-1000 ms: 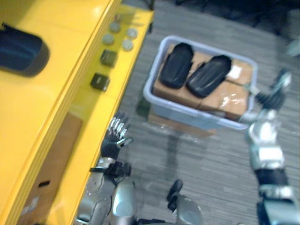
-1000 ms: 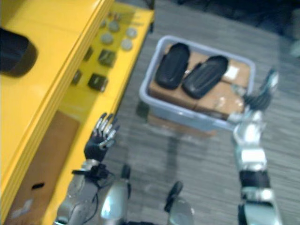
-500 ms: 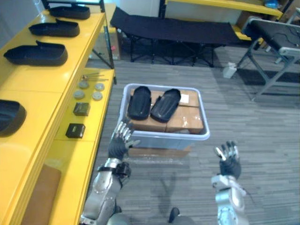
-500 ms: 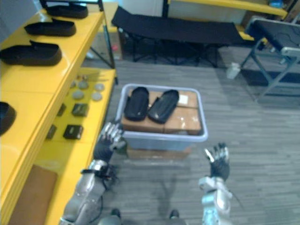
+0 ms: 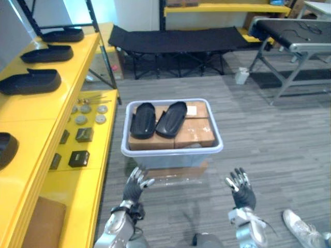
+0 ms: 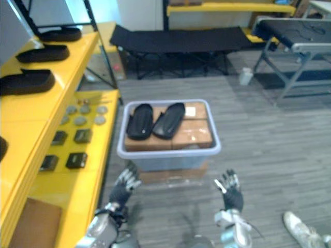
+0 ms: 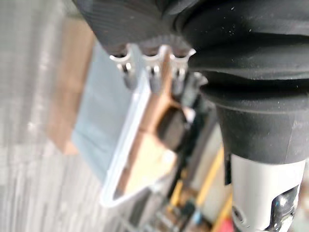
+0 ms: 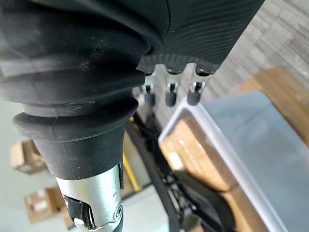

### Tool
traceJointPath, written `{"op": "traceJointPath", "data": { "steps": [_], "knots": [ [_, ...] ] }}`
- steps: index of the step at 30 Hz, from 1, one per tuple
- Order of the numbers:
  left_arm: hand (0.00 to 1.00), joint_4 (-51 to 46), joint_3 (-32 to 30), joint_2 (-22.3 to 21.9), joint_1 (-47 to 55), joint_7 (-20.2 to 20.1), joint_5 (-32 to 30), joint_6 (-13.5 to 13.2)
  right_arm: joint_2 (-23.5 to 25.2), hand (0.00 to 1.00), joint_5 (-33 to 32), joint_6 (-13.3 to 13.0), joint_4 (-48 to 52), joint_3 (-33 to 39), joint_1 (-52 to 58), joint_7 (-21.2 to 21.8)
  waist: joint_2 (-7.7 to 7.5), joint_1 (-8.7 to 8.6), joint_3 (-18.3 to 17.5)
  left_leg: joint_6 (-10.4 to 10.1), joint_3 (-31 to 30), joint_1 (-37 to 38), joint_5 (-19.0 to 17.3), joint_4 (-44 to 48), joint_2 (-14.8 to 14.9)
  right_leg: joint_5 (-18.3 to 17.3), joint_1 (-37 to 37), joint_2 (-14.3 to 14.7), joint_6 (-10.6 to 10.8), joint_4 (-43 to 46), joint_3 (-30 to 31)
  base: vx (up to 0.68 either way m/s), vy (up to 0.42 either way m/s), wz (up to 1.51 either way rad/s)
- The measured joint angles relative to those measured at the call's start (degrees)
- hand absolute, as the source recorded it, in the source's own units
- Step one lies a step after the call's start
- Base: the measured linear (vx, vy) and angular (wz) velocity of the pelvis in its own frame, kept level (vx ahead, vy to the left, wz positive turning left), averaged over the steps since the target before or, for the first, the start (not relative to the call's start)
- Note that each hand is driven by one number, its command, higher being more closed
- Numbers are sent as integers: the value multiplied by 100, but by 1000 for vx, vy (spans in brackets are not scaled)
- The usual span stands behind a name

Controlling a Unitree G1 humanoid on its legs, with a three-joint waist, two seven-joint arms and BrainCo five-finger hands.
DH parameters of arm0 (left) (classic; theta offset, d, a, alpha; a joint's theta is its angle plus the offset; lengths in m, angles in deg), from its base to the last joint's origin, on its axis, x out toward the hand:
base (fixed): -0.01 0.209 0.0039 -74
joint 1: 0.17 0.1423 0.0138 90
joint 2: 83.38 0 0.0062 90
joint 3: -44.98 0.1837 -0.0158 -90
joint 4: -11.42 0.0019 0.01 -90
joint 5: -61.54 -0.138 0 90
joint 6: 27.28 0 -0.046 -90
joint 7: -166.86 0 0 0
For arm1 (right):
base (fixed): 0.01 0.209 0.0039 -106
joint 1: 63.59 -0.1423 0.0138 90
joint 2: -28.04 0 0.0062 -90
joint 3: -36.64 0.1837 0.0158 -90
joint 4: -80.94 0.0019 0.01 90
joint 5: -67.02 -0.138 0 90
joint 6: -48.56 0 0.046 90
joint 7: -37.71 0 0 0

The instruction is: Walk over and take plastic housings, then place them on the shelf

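housings [image 5: 171, 118], two of them, black smooth plastic and long with rounded ends, lie side by side on brown cardboard boxes [image 5: 194, 133] inside a pale, round-cornered plastic bin [image 5: 172, 151] on the grey ribbed floor [image 5: 269, 139]. my left hand [image 5: 135, 187] and right hand [image 5: 242, 191] are raised near the bin's front wall, apart from it, fingers straight and spread, holding nothing. similar black pieces [image 5: 30, 82] rest on the glossy yellow shelf [image 5: 31, 111] at my left.
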Motion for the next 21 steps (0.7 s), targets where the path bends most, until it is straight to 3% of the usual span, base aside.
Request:
{"op": "traceJointPath", "data": {
  "steps": [2,6,7,8,10,11,12,14,15,17,18,20,21],
  "knots": [
    [0,-206,-42,1,213,-219,16,-11,-184,0,38,-6,-39,-103,-42,2,177,208,23,49,-36,-136,150,-530,-345,-115,-36,-89,183,60,21,90,157,-5],
    [0,-215,-190,45,183,-619,16,-7,-158,0,267,-9,-84,-507,-213,-134,-140,314,-41,257,120,-149,-236,-370,-713,-272,-34,-413,332,101,165,207,166,4],
    [0,-236,-193,55,158,-680,-9,-11,-98,0,265,-4,-85,-538,-227,-171,-204,314,-83,319,140,-119,-378,-372,-833,-339,-210,-572,211,656,228,330,201,-4],
    [0,-265,-218,57,124,-801,-35,-23,-18,0,265,-6,-84,-544,-308,-190,-316,320,-60,360,184,-68,-499,-360,-897,-261,-841,-795,171,1903,400,279,176,-4],
    [0,-406,-240,176,102,-835,-209,-56,118,0,282,-6,-94,-568,-357,-198,-479,293,54,454,154,202,-615,-383,-931,165,-1479,-1026,-20,3354,615,318,90,9],
    [0,-428,-218,250,81,-832,-248,-109,173,0,317,-6,-135,-603,-304,-235,-464,278,84,397,106,400,-675,-400,-836,1,-1669,-981,-221,3807,631,427,5,17],
    [0,-428,-226,265,67,-813,-252,-136,180,0,319,-6,-162,-637,-297,-259,-466,275,83,381,64,513,-686,-439,-779,-89,-1716,-899,-274,3838,590,448,-95,20],
    [0,-445,-232,274,-125,-686,-245,-228,194,0,498,-38,-154,-643,-259,-280,-365,182,88,322,-272,775,-652,-727,-518,-324,-1759,-300,-368,2710,483,353,-144,44],
    [0,-448,-232,272,-197,-657,-235,-245,196,0,552,-47,-118,-633,-248,-277,-343,139,92,287,-395,770,-632,-764,-466,-330,-1789,-143,-366,2247,538,344,-193,72],
    [0,-387,-239,275,-491,-625,-199,-257,192,0,614,-74,118,-597,-101,-272,-354,69,101,121,-718,747,-639,-759,-419,45,-1797,246,-146,611,1085,365,-284,93],
    [0,-314,-257,248,-555,-632,-188,-258,150,0,706,-129,299,-579,23,-312,-328,-55,96,-222,-982,768,-860,-576,-450,903,-1592,237,215,155,1234,306,-286,95],
    [0,-259,-244,34,-571,-625,-183,-247,24,0,718,-136,274,-484,-83,-451,-67,-15,107,-279,-1130,759,-836,-520,-281,862,-1516,396,115,193,1084,250,-215,46],
    [0,-284,-224,-131,-522,-618,-182,-247,-90,0,800,-147,275,-401,-239,-777,1,59,122,-309,-1123,756,-627,-508,-250,816,-1401,420,40,73,1047,307,-205,13]
  ]
}}
